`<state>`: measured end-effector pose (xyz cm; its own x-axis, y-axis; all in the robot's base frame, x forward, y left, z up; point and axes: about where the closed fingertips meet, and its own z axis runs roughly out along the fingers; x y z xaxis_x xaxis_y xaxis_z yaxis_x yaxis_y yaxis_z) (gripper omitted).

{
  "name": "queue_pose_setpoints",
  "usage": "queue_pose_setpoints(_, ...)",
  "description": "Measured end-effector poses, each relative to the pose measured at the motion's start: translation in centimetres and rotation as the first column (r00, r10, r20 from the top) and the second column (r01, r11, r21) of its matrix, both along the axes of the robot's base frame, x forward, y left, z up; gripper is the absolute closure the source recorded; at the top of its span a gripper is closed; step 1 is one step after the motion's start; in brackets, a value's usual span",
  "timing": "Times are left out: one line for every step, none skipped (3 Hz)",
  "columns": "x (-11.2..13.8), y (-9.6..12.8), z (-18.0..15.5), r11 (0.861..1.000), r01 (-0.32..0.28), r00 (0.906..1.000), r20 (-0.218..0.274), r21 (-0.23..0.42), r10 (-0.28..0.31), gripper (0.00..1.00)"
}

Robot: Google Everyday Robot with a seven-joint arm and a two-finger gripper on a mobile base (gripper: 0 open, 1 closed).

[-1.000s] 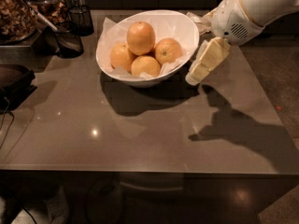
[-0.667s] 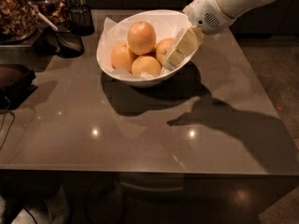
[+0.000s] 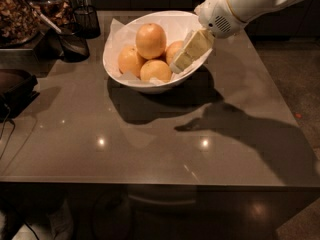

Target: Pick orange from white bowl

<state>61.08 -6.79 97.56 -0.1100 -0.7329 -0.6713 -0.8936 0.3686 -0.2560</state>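
Note:
The white bowl (image 3: 112, 64) stands at the back middle of the grey table, lined with white paper. It holds several oranges: one on top (image 3: 151, 40), one at the left (image 3: 129, 60), one in front (image 3: 155, 71) and one at the right (image 3: 173, 50), partly hidden. My gripper (image 3: 181, 60) comes in from the upper right on a white arm. Its cream fingers (image 3: 192, 49) reach over the bowl's right rim, right beside the right-hand orange.
Two small dark mesh cups (image 3: 74, 45) stand left of the bowl at the back. A container of brown snacks (image 3: 17, 16) sits at the far left. A dark object (image 3: 15, 86) lies at the left table edge. The table's front edge (image 3: 150, 180) runs across the bottom.
My gripper has moved left from beside the bowl's right outer wall to over the rim and into the bowl, next to the right-hand orange. The oranges have not moved.

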Motion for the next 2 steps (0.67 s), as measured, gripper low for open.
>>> queue_pose_setpoints(2.0,1.4,0.0,0.999,0.004,0.9995,0.030,0.033,-0.005,0.00)
queue_pose_setpoints(3.4,2.5,-0.1,0.998,-0.004,0.9996,0.028,0.062,0.003,0.00)
